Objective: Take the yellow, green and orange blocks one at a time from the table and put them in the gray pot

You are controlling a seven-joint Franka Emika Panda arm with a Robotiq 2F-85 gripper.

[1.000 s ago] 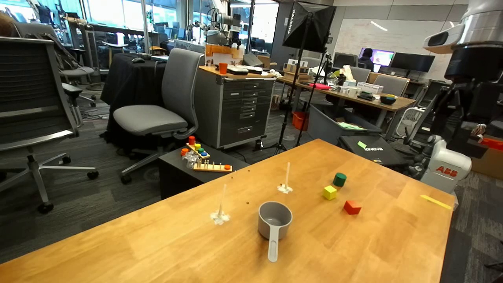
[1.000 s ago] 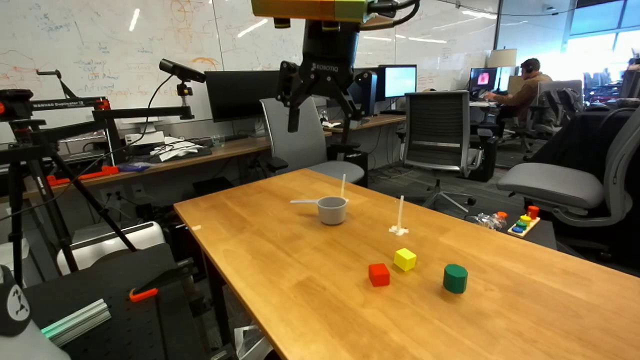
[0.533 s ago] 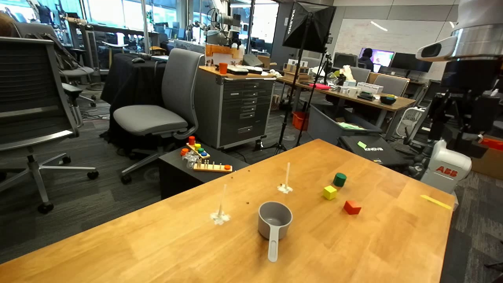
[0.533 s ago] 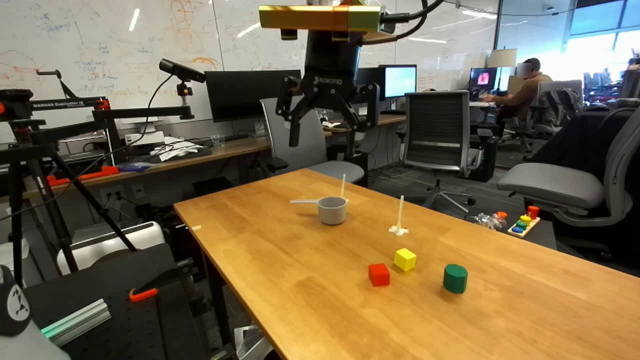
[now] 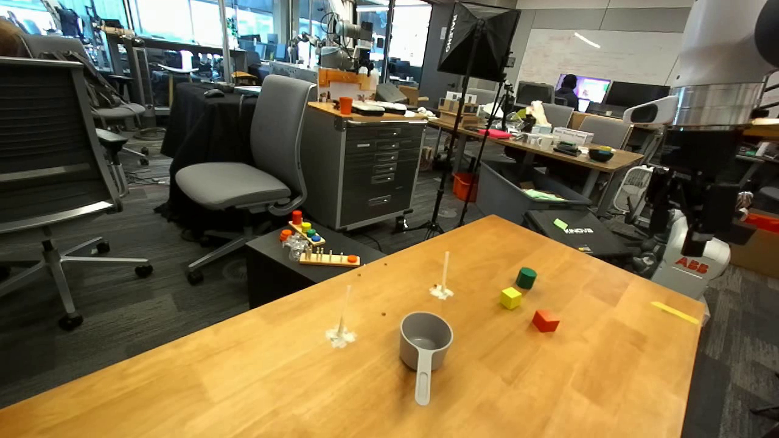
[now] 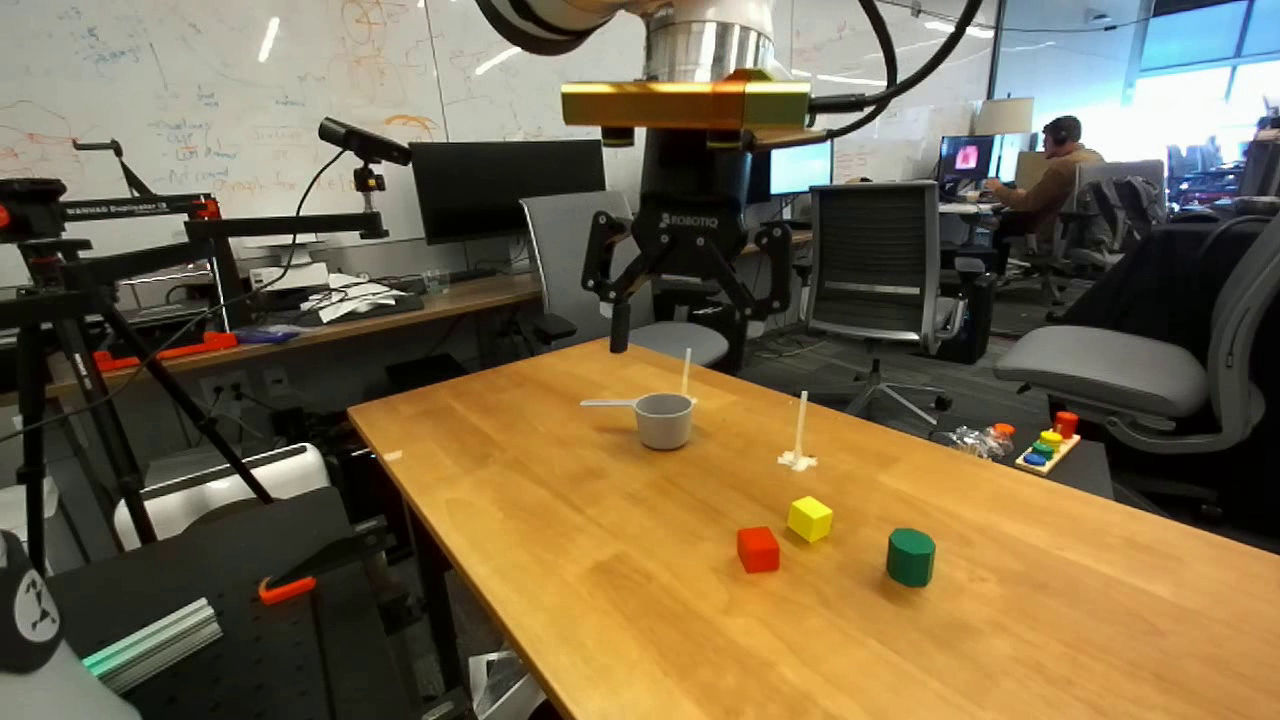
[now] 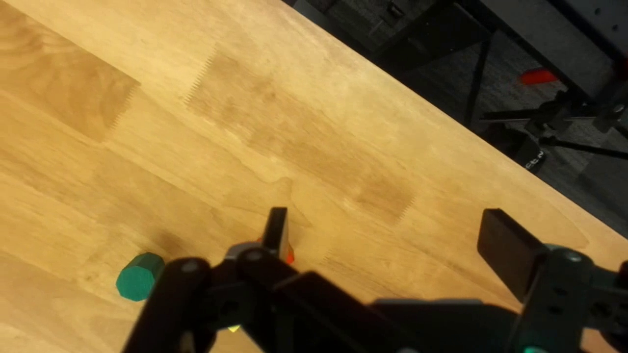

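A yellow cube (image 5: 510, 298), a green block (image 5: 526, 278) and an orange-red block (image 5: 546, 321) stand apart on the wooden table. They also show in an exterior view as yellow (image 6: 810, 519), green (image 6: 911, 557) and orange-red (image 6: 758, 550). The gray pot (image 6: 664, 428) with its handle stands upright on the table; its visible inside is bare. My gripper (image 6: 680, 338) is high above the table, jaws wide apart, with nothing between them. In the wrist view my gripper (image 7: 385, 230) is open; its left finger hides most of the orange-red block (image 7: 290, 255). The green block (image 7: 138, 277) lies left.
Two thin upright sticks (image 5: 445, 274) (image 5: 344, 310) are fixed to the table near the pot. A yellow tape strip (image 5: 674, 312) lies near a table edge. A black side table holds a peg toy (image 5: 328, 260). The table edge crosses the wrist view's upper right.
My gripper has come down, moving left in one exterior view and slightly right in the other. It stays open. The blocks and the pot have not moved.
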